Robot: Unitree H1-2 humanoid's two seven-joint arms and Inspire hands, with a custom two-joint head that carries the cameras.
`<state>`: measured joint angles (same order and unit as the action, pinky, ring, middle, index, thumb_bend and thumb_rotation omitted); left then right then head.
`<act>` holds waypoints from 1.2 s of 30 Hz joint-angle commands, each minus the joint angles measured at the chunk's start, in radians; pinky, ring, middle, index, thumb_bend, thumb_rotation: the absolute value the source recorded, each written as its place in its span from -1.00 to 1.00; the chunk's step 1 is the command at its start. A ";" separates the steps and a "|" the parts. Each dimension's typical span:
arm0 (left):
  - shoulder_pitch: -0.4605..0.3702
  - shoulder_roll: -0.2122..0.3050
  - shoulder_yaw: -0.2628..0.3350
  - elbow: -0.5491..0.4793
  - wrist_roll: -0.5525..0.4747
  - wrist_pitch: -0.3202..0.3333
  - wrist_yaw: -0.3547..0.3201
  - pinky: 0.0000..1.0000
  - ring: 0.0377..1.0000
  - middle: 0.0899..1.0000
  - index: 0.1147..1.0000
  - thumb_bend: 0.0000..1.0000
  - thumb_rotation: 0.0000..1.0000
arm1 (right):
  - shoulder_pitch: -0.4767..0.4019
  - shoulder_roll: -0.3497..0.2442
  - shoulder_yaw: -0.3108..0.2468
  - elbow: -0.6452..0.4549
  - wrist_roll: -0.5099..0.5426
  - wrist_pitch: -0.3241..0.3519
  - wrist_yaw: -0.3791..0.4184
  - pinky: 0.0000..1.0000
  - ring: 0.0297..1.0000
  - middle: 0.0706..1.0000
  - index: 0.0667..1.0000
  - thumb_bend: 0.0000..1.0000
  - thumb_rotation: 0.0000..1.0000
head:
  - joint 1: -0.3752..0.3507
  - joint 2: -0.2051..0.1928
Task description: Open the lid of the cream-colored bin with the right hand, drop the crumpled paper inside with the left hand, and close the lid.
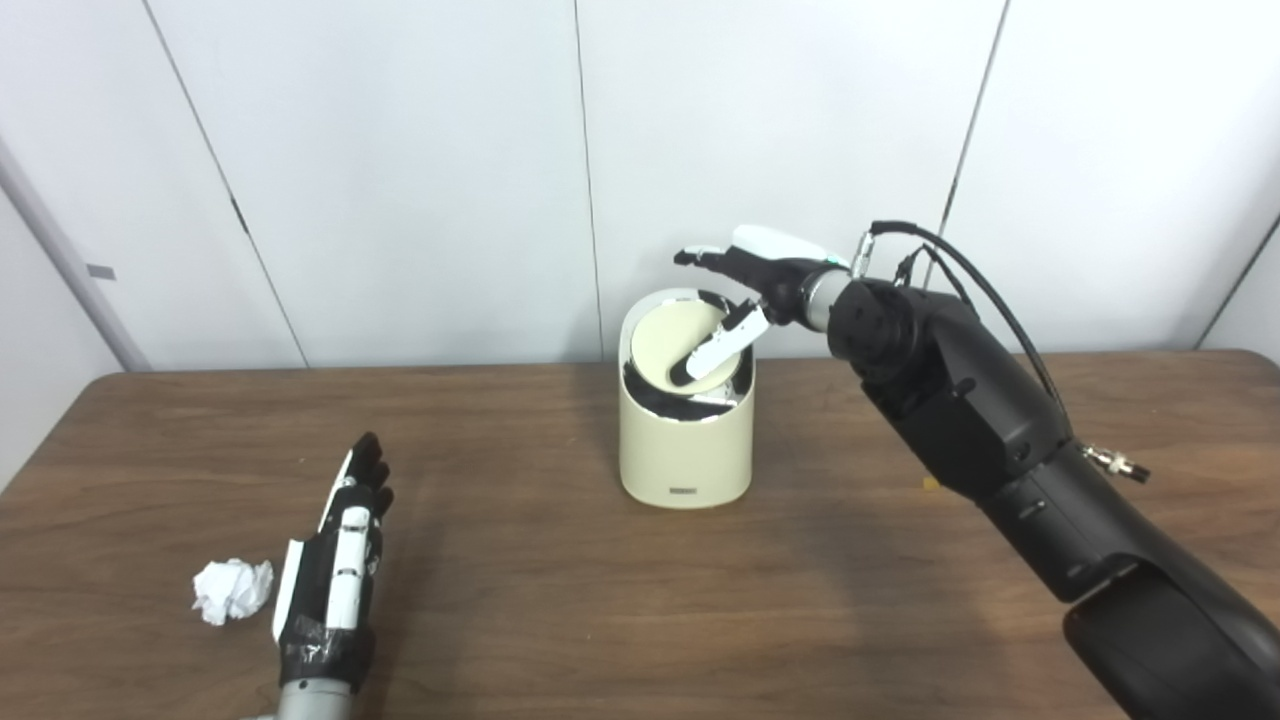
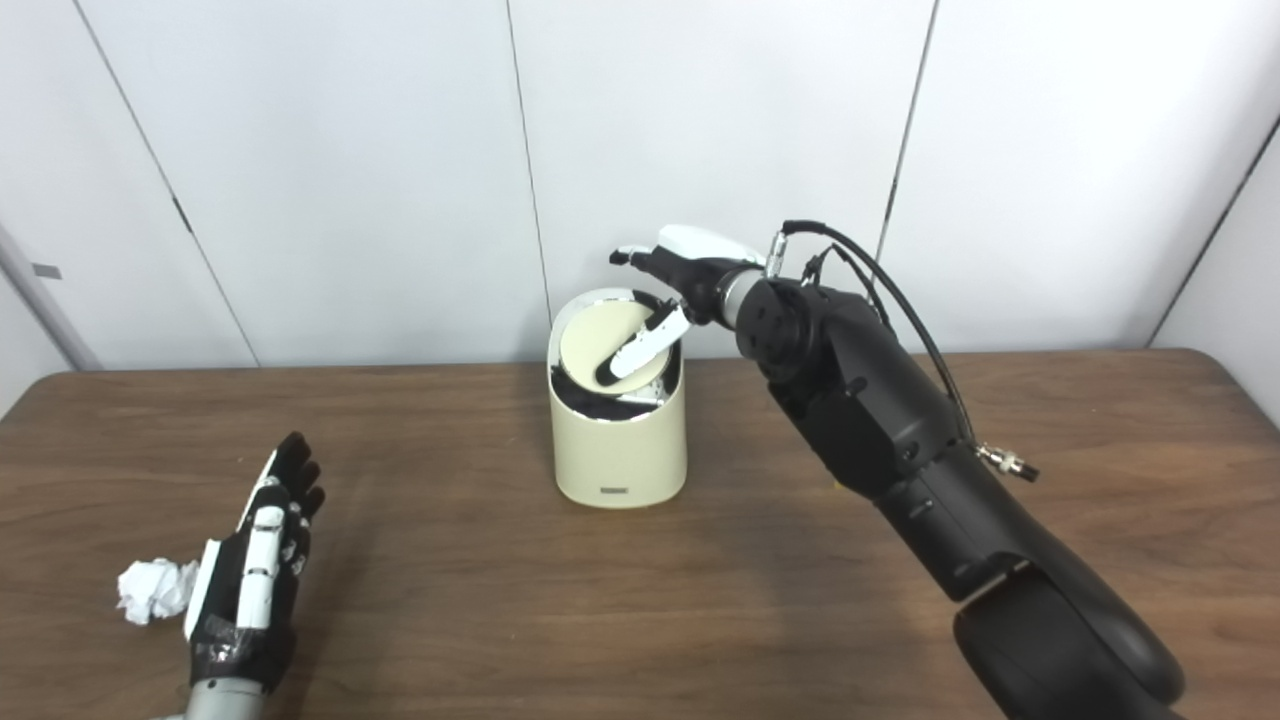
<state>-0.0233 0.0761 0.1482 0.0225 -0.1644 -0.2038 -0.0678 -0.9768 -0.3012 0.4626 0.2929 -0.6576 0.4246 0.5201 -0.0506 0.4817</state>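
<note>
The cream-colored bin [image 1: 685, 450] stands at the middle of the wooden table [image 1: 560, 600], near its far edge. Its round lid [image 1: 672, 343] is tilted up at the bin's back, and a shiny dark rim shows around the lid's front edge. My right hand [image 1: 745, 285] reaches over the bin's top from the right with its fingers spread; the thumb lies on the lid's face and the other fingers extend behind the top rim. The crumpled white paper [image 1: 232, 590] lies near the front left. My left hand [image 1: 338, 560] is held open just right of the paper, holding nothing.
White wall panels [image 1: 400, 150] rise right behind the table's far edge, close behind the bin. The black right forearm [image 1: 1000, 440] crosses the table's right side from the bottom right corner.
</note>
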 commanded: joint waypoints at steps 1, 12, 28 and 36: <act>0.045 -0.044 -0.019 0.075 0.000 -0.014 0.010 1.00 1.00 0.99 0.97 -0.38 0.77 | -0.045 -0.012 0.000 -0.003 -0.018 -0.026 -0.019 0.97 0.89 0.91 0.88 0.75 -0.15 | -0.001 0.002; 0.047 -0.045 -0.024 0.074 -0.008 -0.010 0.012 1.00 1.00 1.00 0.98 -0.35 0.73 | -0.025 -0.018 0.003 0.013 -0.016 -0.029 -0.025 1.00 0.90 0.91 0.88 0.77 -0.16 | -0.001 0.004; 0.040 -0.050 -0.021 0.087 -0.012 -0.018 0.015 1.00 1.00 0.98 0.95 -0.30 0.68 | -0.014 -0.024 0.004 0.032 -0.014 -0.059 -0.031 1.00 0.92 0.91 0.88 0.67 -0.25 | 0.001 0.005; 0.043 -0.046 -0.028 0.078 -0.005 -0.013 0.010 1.00 1.00 1.00 0.97 -0.33 0.74 | -0.012 -0.024 -0.028 -0.007 0.007 -0.053 -0.040 0.98 0.90 0.90 0.88 0.74 -0.10 | 0.002 0.005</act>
<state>-0.0266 0.0712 0.1472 0.0252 -0.1641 -0.2069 -0.0523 -0.9601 -0.3038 0.4480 0.3139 -0.6481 0.3846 0.4929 -0.0476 0.4847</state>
